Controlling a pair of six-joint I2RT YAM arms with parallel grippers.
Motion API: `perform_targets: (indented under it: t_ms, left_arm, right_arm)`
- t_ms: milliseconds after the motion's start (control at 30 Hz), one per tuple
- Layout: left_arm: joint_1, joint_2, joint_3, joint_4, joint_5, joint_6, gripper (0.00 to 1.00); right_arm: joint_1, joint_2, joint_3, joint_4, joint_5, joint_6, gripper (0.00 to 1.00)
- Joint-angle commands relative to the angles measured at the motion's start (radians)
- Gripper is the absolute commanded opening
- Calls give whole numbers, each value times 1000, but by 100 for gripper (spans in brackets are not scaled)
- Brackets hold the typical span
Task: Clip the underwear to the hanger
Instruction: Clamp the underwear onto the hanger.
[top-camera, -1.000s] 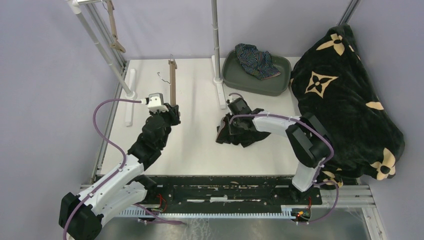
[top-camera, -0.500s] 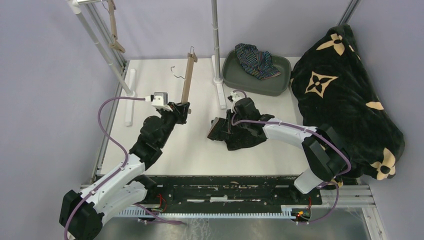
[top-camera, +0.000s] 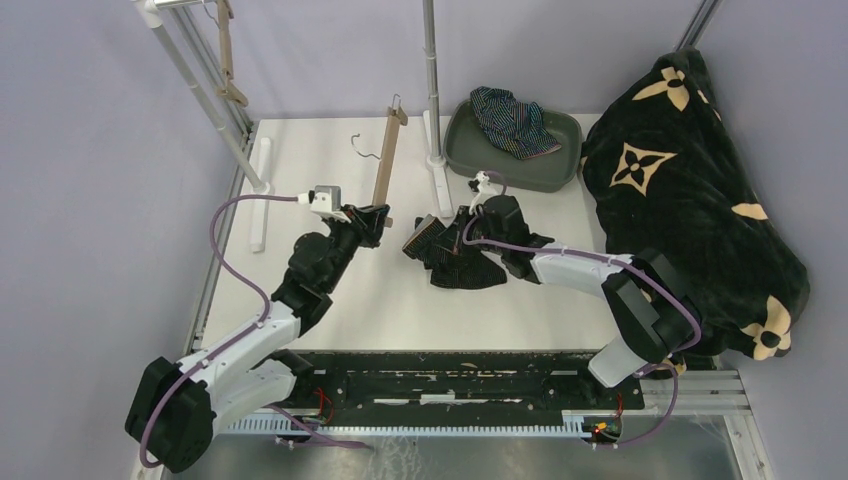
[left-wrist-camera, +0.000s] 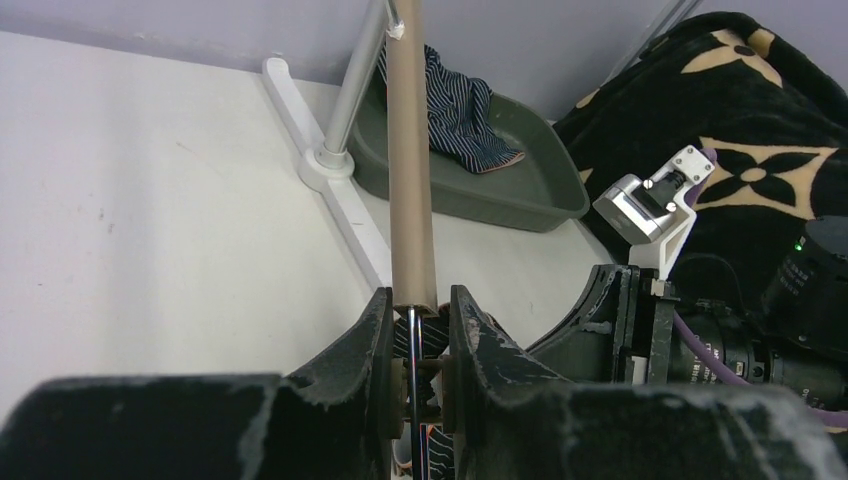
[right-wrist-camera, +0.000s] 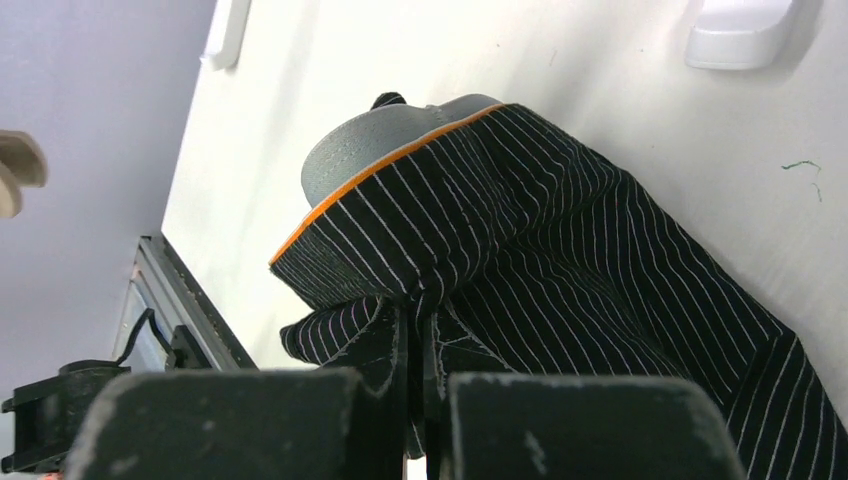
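My left gripper (top-camera: 378, 216) is shut on the near-end clip of the tan hanger (top-camera: 386, 153), whose bar runs away toward the back, its wire hook (top-camera: 360, 146) to the left. In the left wrist view the bar (left-wrist-camera: 410, 160) rises from between my fingers (left-wrist-camera: 372, 335). My right gripper (top-camera: 478, 235) is shut on the black pinstriped underwear (top-camera: 450, 255), its grey, orange-edged waistband lifted toward the hanger clip. The right wrist view shows the fabric (right-wrist-camera: 520, 230) pinched between the jaws. The navy striped underwear (top-camera: 512, 120) lies in the green tray (top-camera: 560, 170).
A big black blanket with tan flowers (top-camera: 690, 190) fills the right side. A metal rack post (top-camera: 432, 80) on a white foot (top-camera: 440, 190) stands just behind the hanger and garment. Another post (top-camera: 205, 95) stands back left with a second hanger (top-camera: 228, 55).
My left gripper has carried the hanger right and nearer the garment. My right gripper has raised the pinstriped underwear and moved it left toward the hanger's clip end.
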Motion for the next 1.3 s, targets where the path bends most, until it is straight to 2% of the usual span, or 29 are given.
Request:
perform_targets:
  t_ms: [0, 267, 500, 1267]
  left_arm:
    - [9, 33, -3, 188, 46, -95, 3]
    - [16, 124, -7, 292, 111, -158, 3]
    - [19, 174, -17, 364, 138, -177, 3]
    - [55, 268, -7, 446, 236, -213, 3]
  right_arm:
    - [-8, -22, -63, 300, -54, 50, 0]
    - [-13, 14, -129, 493, -109, 45, 1]
    - [-13, 17, -151, 583, -161, 48, 1]
    - [-12, 21, -131, 587, -221, 41, 1]
